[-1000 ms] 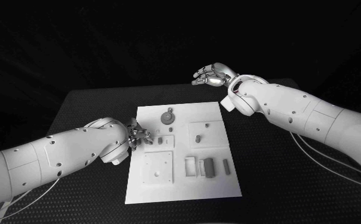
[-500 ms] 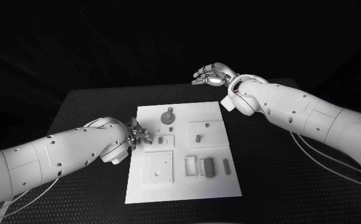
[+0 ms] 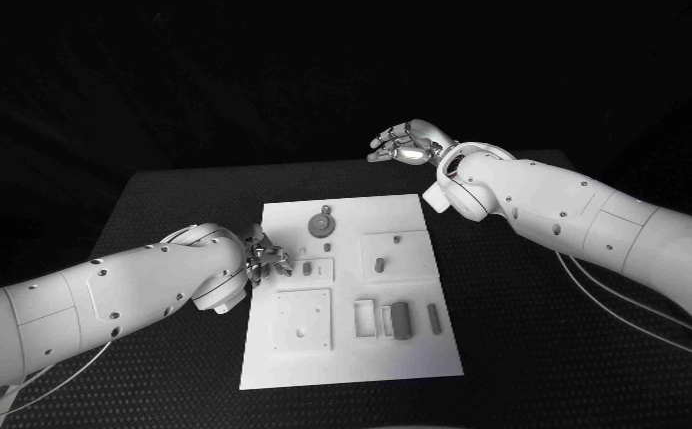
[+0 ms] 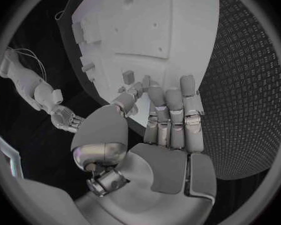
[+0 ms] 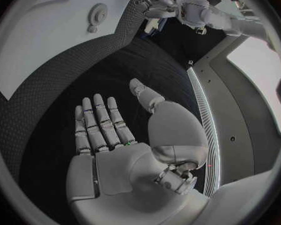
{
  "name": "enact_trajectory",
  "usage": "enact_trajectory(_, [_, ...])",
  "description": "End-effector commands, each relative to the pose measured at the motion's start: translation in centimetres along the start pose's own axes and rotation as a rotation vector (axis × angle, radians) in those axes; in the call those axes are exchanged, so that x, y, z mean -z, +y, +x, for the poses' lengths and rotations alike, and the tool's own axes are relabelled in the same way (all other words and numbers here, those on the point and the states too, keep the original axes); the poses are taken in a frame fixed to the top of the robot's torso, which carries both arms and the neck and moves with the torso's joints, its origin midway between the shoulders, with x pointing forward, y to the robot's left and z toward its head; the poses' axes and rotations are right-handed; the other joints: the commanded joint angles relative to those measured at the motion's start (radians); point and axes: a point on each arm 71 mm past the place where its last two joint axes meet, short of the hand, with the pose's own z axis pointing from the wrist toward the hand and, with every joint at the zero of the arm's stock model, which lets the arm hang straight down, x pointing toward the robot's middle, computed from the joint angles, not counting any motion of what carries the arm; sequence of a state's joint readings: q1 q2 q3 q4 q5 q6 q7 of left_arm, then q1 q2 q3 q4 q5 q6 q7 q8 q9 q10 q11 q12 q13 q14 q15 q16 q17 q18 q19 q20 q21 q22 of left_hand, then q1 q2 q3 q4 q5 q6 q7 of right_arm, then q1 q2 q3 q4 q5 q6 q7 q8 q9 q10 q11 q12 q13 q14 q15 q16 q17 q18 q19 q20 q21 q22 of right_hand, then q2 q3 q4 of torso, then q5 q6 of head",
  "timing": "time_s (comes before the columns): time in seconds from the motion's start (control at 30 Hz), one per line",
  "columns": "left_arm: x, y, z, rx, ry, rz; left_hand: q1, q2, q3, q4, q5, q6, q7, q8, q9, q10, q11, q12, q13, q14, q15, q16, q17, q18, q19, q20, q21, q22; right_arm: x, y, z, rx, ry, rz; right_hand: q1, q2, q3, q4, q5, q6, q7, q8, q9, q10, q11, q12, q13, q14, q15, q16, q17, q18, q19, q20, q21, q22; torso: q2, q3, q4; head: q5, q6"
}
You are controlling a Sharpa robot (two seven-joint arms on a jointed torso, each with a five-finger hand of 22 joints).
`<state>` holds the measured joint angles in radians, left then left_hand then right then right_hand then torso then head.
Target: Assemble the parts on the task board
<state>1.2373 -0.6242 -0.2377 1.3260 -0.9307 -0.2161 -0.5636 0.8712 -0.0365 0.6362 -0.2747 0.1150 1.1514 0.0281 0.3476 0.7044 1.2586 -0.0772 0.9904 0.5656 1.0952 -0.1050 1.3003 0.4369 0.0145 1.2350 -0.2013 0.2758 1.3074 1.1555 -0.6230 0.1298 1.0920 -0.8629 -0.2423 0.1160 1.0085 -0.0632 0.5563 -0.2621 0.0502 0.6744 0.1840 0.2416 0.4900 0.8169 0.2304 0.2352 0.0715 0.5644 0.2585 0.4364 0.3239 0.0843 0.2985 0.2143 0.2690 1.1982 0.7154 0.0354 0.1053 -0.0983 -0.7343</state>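
Nothing is changing since a second ago, so assembly is pausing. The left hand is resting at the task board's left edge, fingers together, fingertip beside a small part. The right hand is hovering beyond the board's far right corner, fingers spread, holding nothing.

1. The head camera looks down from above onto the counter and task board.
2. Each wrist camera sits close behind its own hand.
3. All three views share the task board.
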Motion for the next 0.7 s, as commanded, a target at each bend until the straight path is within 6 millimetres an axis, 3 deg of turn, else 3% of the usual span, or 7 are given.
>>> enact_trajectory(0.03, [0.00, -0.10, 0.34, -0.012, 0.015, -0.001, 0.035, 0.021, -0.006, 0.005, -0.001, 0.006, -0.001, 0.001, 0.001, 0.001, -0.004, -0.006, 0.001, 0.007, -0.002, 0.002, 0.000, -0.007, 0.001, -0.003, 0.005, 0.018, 0.00, 0.09, 0.13, -0.003, 0.014, -0.009, -0.013, -0.001, -0.002, 0.006, -0.002, -0.006, 0.064, 0.006, -0.001, 0.008, -0.001, -0.005, -0.002, 0.005, 0.004, -0.003, -0.001, -0.015, 0.003, 0.004, -0.004, 0.001, 0.000, 0.0003, -0.0001, 0.000, 0.000])
enact_trajectory(0.4, [-0.01, -0.14, 0.38, -0.006, 0.020, 0.000, -0.030, -0.039, -0.080, 0.034, 0.006, 0.003, -0.001, 0.001, 0.003, 0.001, -0.004, -0.010, 0.003, 0.006, -0.004, 0.001, 0.000, -0.005, 0.001, -0.005, 0.004, 0.017, 0.04, 0.00, 0.11, -0.003, 0.017, -0.007, -0.014, -0.003, -0.003, 0.006, -0.002, -0.006, 0.064, 0.006, -0.002, 0.008, -0.001, -0.006, -0.002, 0.003, 0.004, -0.005, -0.002, -0.015, 0.002, 0.005, -0.005, 0.002, 0.000, 0.0003, -0.0002, -0.004, -0.001])
enact_trajectory(0.7, [-0.02, -0.16, 0.40, -0.004, 0.021, 0.001, -0.061, -0.049, -0.130, 0.040, 0.006, 0.000, -0.002, 0.001, 0.004, 0.001, -0.006, -0.005, 0.008, 0.006, -0.007, 0.006, 0.002, -0.004, 0.002, -0.007, 0.003, 0.018, 0.05, 0.02, 0.14, -0.004, 0.019, -0.008, -0.014, -0.002, -0.003, 0.006, -0.002, -0.007, 0.064, 0.006, -0.002, 0.008, -0.001, -0.006, -0.002, 0.003, 0.004, -0.005, -0.002, -0.015, 0.002, 0.005, -0.006, 0.003, 0.000, -0.0005, 0.0010, -0.004, -0.002])
